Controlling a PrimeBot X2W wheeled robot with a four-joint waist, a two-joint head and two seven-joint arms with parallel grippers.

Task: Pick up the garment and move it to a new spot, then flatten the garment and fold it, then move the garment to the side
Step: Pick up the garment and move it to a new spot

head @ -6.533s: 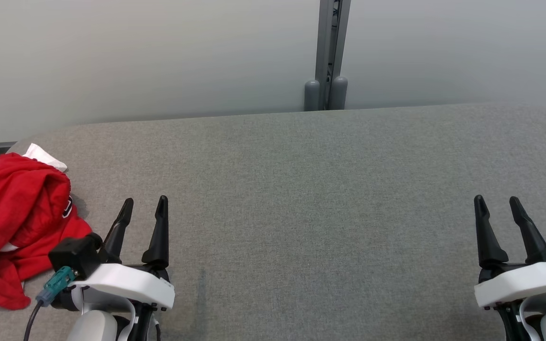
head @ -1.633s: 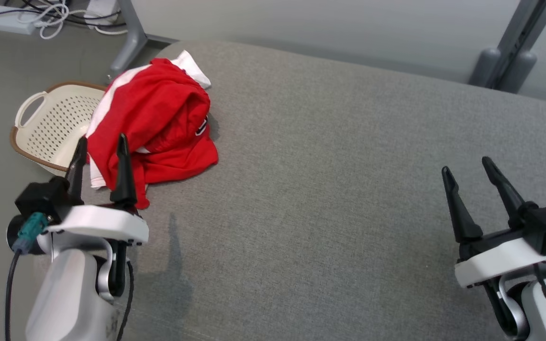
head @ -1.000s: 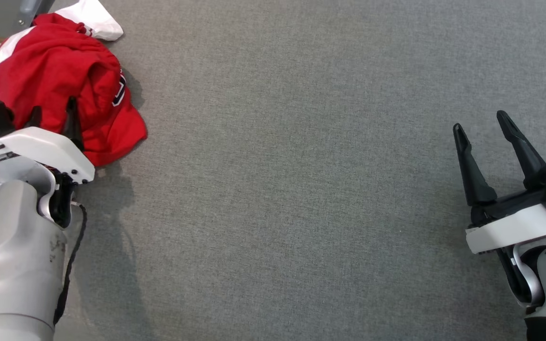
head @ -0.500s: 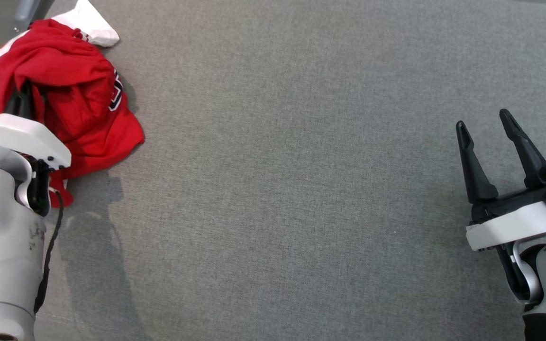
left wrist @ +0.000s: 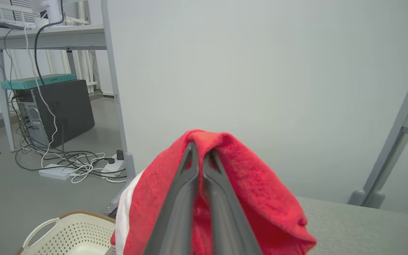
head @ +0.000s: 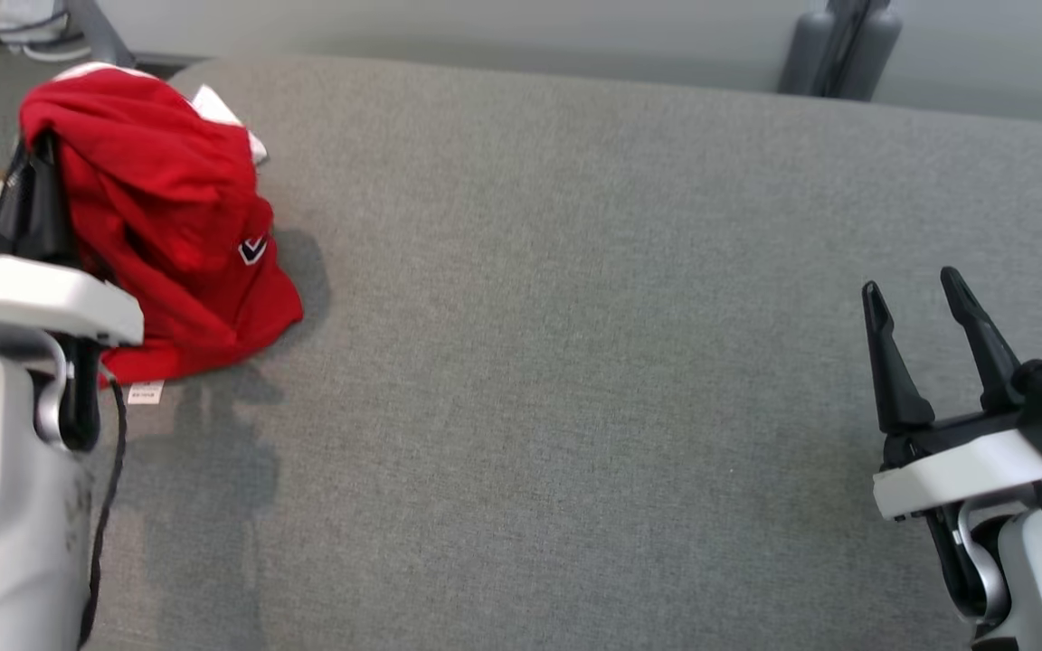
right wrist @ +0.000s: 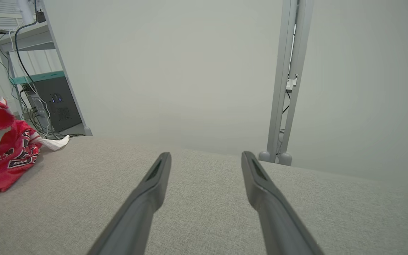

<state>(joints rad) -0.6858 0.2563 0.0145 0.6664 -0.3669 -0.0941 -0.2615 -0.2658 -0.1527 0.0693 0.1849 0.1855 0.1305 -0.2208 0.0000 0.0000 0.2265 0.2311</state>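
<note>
Two tools: left tool (left wrist: 200, 150) clamped on the red garment (left wrist: 257, 191), right tool (right wrist: 206, 155) spread wide, empty.

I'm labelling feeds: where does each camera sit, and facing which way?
Head view: on the head, looking down at the table; left gripper shut on the garment, right gripper open.
Left wrist view: along its fingers, which pinch the garment, toward the wall.
Right wrist view: along its open fingers, over the table.
Shared: all show the garment.
</note>
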